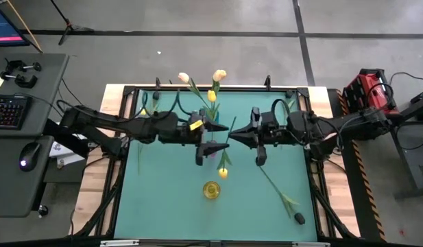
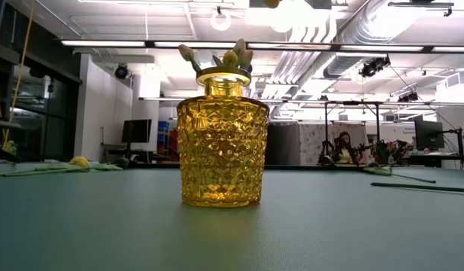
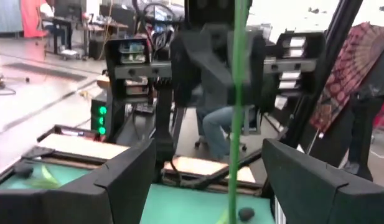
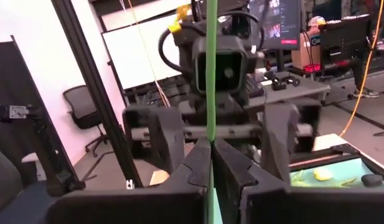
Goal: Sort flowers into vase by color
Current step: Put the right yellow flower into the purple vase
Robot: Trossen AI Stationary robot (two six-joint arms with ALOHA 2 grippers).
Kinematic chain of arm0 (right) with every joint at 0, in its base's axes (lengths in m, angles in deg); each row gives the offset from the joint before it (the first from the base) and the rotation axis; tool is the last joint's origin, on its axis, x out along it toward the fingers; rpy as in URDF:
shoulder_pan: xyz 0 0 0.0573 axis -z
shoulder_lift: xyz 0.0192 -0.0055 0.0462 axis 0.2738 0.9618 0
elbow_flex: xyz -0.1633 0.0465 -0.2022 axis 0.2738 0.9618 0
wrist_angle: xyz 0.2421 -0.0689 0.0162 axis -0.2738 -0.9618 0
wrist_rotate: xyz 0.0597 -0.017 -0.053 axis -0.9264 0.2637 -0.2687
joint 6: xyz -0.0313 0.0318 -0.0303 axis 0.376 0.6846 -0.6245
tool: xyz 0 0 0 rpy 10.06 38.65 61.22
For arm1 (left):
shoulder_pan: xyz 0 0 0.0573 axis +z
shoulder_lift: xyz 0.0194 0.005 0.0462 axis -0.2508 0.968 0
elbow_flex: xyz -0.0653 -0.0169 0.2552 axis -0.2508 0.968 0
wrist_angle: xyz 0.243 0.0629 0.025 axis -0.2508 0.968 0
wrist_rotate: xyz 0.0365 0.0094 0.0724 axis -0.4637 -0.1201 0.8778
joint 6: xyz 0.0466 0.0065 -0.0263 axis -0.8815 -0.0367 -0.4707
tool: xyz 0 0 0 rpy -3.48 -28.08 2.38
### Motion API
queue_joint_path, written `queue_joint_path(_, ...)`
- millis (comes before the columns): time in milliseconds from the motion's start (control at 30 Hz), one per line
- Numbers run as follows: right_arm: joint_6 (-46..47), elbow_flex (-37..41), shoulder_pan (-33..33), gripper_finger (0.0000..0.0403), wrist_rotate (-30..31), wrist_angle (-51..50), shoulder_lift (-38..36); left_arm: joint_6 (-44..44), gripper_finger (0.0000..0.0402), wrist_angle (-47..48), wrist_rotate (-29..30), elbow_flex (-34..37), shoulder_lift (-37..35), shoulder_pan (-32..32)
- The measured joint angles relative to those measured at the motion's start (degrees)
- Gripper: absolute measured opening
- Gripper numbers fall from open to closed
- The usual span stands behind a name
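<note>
A yellow tulip (image 1: 223,172) on a long green stem (image 1: 229,144) hangs between my two grippers over the middle of the table. My right gripper (image 1: 234,133) (image 4: 211,149) is shut on that stem. My left gripper (image 1: 222,127) (image 3: 210,162) faces it, open, one finger on either side of the stem (image 3: 236,93) without touching it. The yellow glass vase (image 1: 211,190) (image 2: 222,154) stands on the table just near of the flower head. A dark-headed tulip (image 1: 299,218) lies flat toward the near right corner. Another yellow tulip (image 1: 144,110) (image 2: 80,161) lies at the far left. My right gripper pinches the yellow tulip's green stem (image 4: 211,121) between its two fingers. The fingers come in level from the table's right and lie across the stem. The stem runs about upright through the fingertips; the yellow head shows toward the near side in the high view.
A vase near the middle of the table holds peach and yellow tulips (image 1: 219,74), seen behind the yellow vase (image 2: 232,56) in the low view. That small purplish vase (image 1: 212,151) stands under my left gripper. The dark tulip's stem (image 2: 412,186) crosses the near right of the mat.
</note>
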Motion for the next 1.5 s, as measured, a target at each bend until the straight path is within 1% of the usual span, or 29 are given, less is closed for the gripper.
queue_joint_path(233, -1.9, 0.0, 0.0, 0.0, 0.1, 1.0, 0.0, 1.1, 0.0281, 0.2, -5.7, -0.6, 1.9, 1.5)
queue_joint_path(333, -2.7, 0.0, 0.0, 0.0, 0.4, 1.2, 0.0, 1.0, 0.0263, 0.2, -7.1, -0.6, 2.1, 1.5)
queue_joint_path(400, -3.0, 0.0, 0.0, 0.0, 1.2, 1.4, 0.0, 1.0, 0.0232, 0.2, -7.2, -0.6, 2.1, 1.4)
queue_joint_path(467, -3.1, 0.0, 0.1, 0.0, 1.8, 1.5, 0.0, 1.0, 0.0188, 0.4, -7.2, -0.6, 2.0, 1.3)
queue_joint_path(633, -3.9, 0.0, 0.6, 0.0, 1.7, 1.2, 0.0, 0.3, 0.0037, 0.3, -7.2, -0.6, 2.0, 1.3)
queue_joint_path(667, -4.1, 0.0, 0.6, 0.0, 1.7, 1.2, 0.0, -0.2, 0.0019, 0.3, -7.2, -0.6, 2.0, 1.4)
queue_joint_path(833, -4.4, 0.0, 0.6, 0.0, 1.8, 1.0, 0.0, -0.6, 0.0003, 1.4, -6.6, -0.6, 2.0, 1.4)
queue_joint_path(933, -2.8, 0.0, 0.6, 0.0008, 3.6, 0.2, -0.1, -0.6, 0.0002, 3.9, -4.4, -0.6, 1.6, 1.4)
queue_joint_path(1033, -2.5, 0.0, 0.6, 0.0046, 5.8, -0.6, -1.6, 0.4, 0.0001, 7.7, -3.4, -0.5, 0.9, 2.2)
queue_joint_path(1100, -2.5, 0.0, 0.6, 0.0087, 6.9, -1.9, -3.1, 2.4, 0.0001, 11.5, -3.1, -0.5, -0.2, 3.0)
queue_joint_path(1200, -2.7, 0.0, 0.6, 0.016, 8.5, -6.6, -5.5, 6.8, 0.0001, 16.7, -2.8, -0.5, -2.3, 4.4)
queue_joint_path(1267, -3.7, 0.0, 0.6, 0.0206, 9.0, -10.3, -6.9, 12.9, 0.0001, 20.1, -2.0, -0.5, -3.1, 5.7)
queue_joint_path(1367, -5.7, 0.0, 0.6, 0.0257, 8.9, -15.3, -7.3, 26.7, 0.0, 23.7, -3.0, -0.5, -3.5, 8.1)
queue_joint_path(1433, -8.1, 0.0, 0.6, 0.0273, 8.8, -17.9, -6.2, 35.2, 0.0, 24.1, -6.8, -0.5, -3.2, 9.7)
queue_joint_path(1500, -12.1, 0.0, 0.6, 0.0277, 9.4, -20.4, -4.7, 41.3, 0.0, 22.8, -11.7, -0.5, -2.4, 10.5)
